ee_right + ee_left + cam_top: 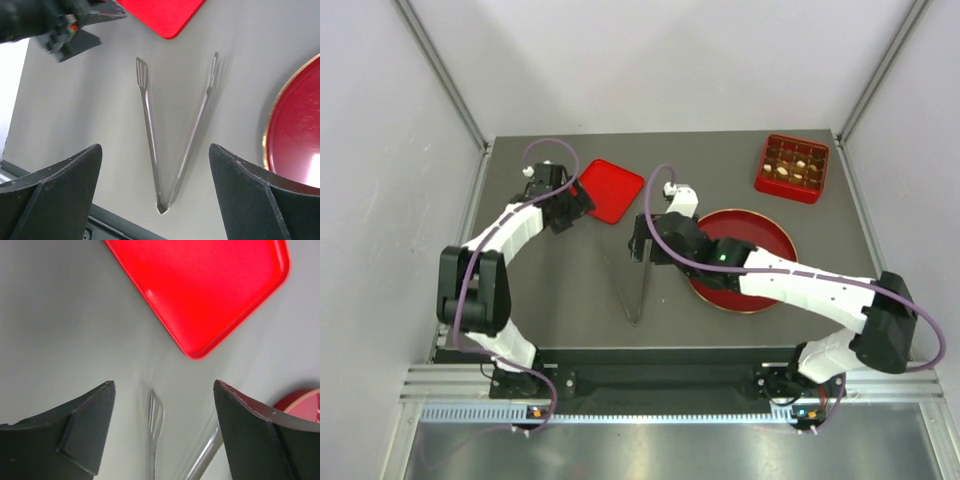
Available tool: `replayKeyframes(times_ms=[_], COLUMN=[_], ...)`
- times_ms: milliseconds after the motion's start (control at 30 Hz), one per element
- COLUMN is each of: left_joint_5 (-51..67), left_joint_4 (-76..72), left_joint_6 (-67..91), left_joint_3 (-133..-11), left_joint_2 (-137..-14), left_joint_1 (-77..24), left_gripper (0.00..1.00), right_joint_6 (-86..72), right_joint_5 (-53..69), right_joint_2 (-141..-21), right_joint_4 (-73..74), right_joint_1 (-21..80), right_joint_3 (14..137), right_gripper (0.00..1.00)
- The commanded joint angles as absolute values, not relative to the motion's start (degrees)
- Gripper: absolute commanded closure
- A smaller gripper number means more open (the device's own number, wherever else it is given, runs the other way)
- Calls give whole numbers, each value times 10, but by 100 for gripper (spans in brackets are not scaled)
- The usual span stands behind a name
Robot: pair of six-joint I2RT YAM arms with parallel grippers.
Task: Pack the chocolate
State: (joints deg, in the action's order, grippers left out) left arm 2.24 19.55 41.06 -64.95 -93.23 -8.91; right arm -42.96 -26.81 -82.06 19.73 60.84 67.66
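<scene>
The chocolate (790, 166) is several small cream and brown pieces in the compartments of a red box (769, 183) at the far right of the table. My left gripper (575, 203) (165, 390) hangs open beside the flat red lid (611, 189) (200, 285), with nothing between its fingers. My right gripper (640, 240) (155, 147) is open above thin metal tongs (632, 285) (167, 150), which lie spread in a V on the table. No chocolate shows in either wrist view.
A round red plate (770, 240) (300, 140) with a gold rim lies right of the tongs, partly under my right arm. The tongs' tips (156, 415) point toward the lid. White walls and metal rails enclose the grey table (560, 290).
</scene>
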Motion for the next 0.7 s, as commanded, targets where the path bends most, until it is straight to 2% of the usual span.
replayKeyframes(times_ms=[0,300,667], left_joint_5=[20,6,-63], left_joint_4=[163,157,203], left_joint_6=[426,446,446], left_joint_3=[-692,-746,-837], left_joint_2=[-982,-1074,-1176], left_joint_1=[-77,-55,-50], left_gripper=[17,35,39], right_joint_6=[-402,-392,-356], right_joint_5=[-265,-274,-295], right_joint_2=[-795,-795,-801], right_joint_4=[203,190,188], right_joint_1=[604,601,584], right_joint_3=[651,623,630], right_gripper=[13,13,13])
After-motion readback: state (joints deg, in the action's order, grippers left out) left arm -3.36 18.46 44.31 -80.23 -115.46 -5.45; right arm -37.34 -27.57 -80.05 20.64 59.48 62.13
